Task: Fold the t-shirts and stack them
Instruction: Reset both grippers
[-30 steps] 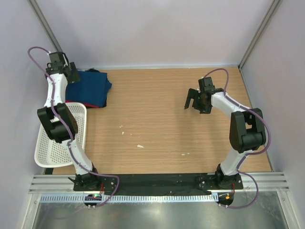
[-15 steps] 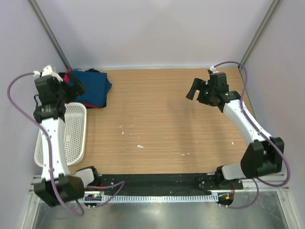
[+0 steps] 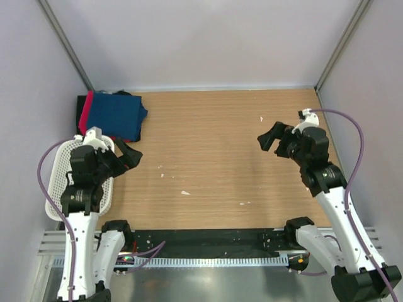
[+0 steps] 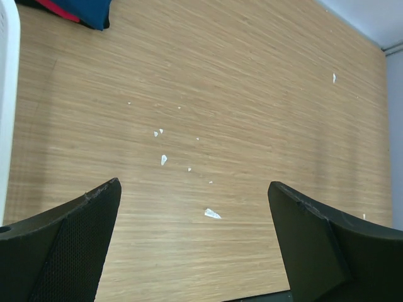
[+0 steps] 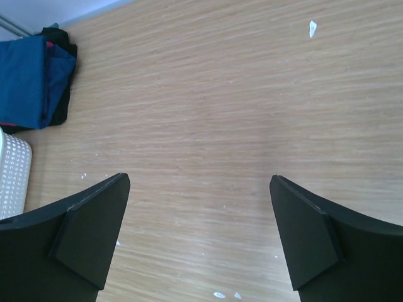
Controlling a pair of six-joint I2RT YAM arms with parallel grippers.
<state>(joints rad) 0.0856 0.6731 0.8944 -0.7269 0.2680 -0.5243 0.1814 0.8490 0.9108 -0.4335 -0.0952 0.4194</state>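
The folded t-shirts lie stacked at the table's far left corner: the navy one [image 3: 115, 116] on top, the pink-red one [image 3: 84, 111] showing at its left edge, the black one [image 3: 80, 100] beneath. The stack also shows in the right wrist view [image 5: 25, 82] and at the top left of the left wrist view [image 4: 82, 9]. My left gripper [image 3: 129, 155] is open and empty, raised near the basket, well in front of the stack. My right gripper [image 3: 271, 139] is open and empty over the right side of the table, far from the shirts.
A white perforated basket [image 3: 63, 189] sits at the left edge, partly under my left arm. Small white scraps [image 3: 185, 192] lie on the wooden tabletop [image 3: 214, 157]. Grey walls close off the left, back and right sides.
The left arm has pulled back toward its base. The left gripper left the stack and moved up beside the basket. The right gripper moved up and slightly to the right. The stack is now uncovered.
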